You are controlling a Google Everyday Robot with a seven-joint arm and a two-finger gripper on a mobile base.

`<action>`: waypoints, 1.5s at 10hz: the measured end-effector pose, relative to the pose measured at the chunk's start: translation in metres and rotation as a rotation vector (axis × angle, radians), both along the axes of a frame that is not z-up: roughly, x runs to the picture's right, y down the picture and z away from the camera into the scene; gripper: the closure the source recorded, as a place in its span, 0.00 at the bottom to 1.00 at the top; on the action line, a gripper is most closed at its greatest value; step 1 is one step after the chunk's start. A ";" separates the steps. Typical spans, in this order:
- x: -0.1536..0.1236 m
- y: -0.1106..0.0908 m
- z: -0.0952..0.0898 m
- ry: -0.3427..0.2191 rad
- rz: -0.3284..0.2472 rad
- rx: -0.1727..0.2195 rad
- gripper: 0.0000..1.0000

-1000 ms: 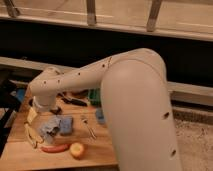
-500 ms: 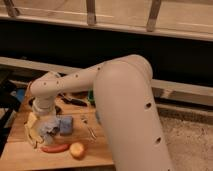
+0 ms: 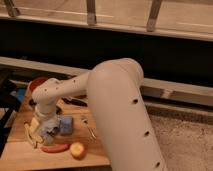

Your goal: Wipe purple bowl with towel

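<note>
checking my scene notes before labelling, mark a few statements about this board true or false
1. The gripper is low over the left part of the wooden board. True.
2. The blue sponge lies just right of the gripper. True.
3. The orange-red bowl sits at the board's near edge. False: it is at the far left, behind the arm.
4. The round fruit lies left of the long red item. False: it lies to its right.

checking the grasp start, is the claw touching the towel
Cannot tell. In the camera view the claw hangs right over the grey-blue towel, and the arm hides any contact or gap.
</note>
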State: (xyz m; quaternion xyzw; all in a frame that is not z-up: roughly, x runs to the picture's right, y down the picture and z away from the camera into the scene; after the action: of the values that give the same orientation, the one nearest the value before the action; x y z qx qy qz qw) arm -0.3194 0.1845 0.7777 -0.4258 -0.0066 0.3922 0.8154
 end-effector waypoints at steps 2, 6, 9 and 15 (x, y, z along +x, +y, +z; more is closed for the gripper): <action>0.001 0.003 0.009 0.023 -0.001 0.003 0.20; -0.004 0.013 0.020 0.045 -0.027 -0.003 0.30; -0.010 0.021 0.022 0.021 -0.075 0.000 0.58; -0.005 0.004 0.007 -0.003 -0.032 0.046 1.00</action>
State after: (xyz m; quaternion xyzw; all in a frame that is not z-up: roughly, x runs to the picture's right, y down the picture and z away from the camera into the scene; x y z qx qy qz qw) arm -0.3242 0.1882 0.7843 -0.4076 -0.0099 0.3782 0.8311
